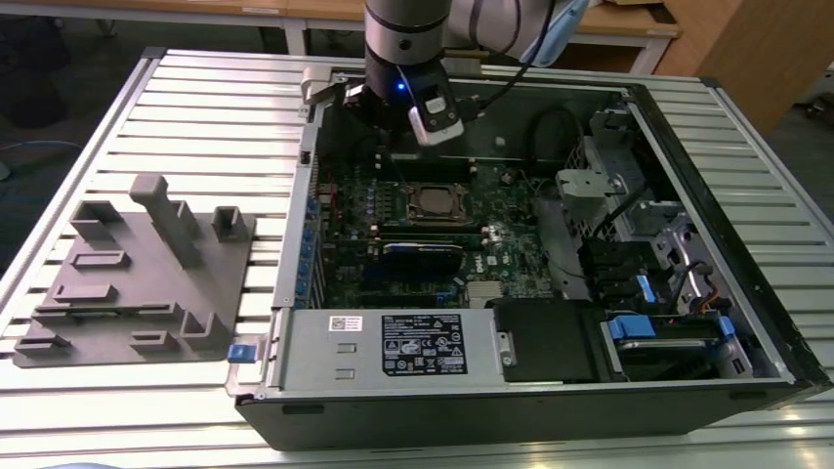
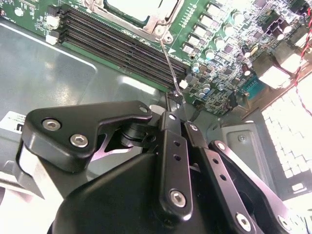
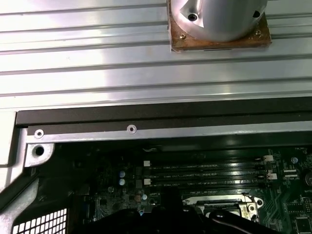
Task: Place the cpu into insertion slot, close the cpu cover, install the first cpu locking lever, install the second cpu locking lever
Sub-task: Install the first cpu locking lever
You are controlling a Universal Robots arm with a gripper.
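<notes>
On the exterior view's left, a grey moulded fixture (image 1: 131, 274) is seen on the slatted metal table (image 1: 195, 98), well apart from the work. Beside it lies an open computer case (image 1: 521, 415), with a labelled power supply box (image 1: 391, 347) along its near edge and the green motherboard (image 1: 509, 234) exposed behind that. The arm (image 1: 404, 49) is held above the board's far part, near the socket. The cpu (image 1: 437, 202) is seated in the insertion slot (image 1: 412, 217) at the middle of the board. The cpu cover (image 2: 157, 20) is laid flat around it.

In the second wrist view the gripper (image 2: 174, 103) is seen with its fingers drawn tightly together. The hooked free end of a thin wire locking lever (image 2: 170, 63) is met at their tips. The lever can be traced back past the black memory slots (image 2: 117, 44) to the cover's corner. Whether the lever is pinched or only touched cannot be told.

Toward the exterior view's right, drive bays with blue tabs (image 1: 632, 327) are housed in the case.
</notes>
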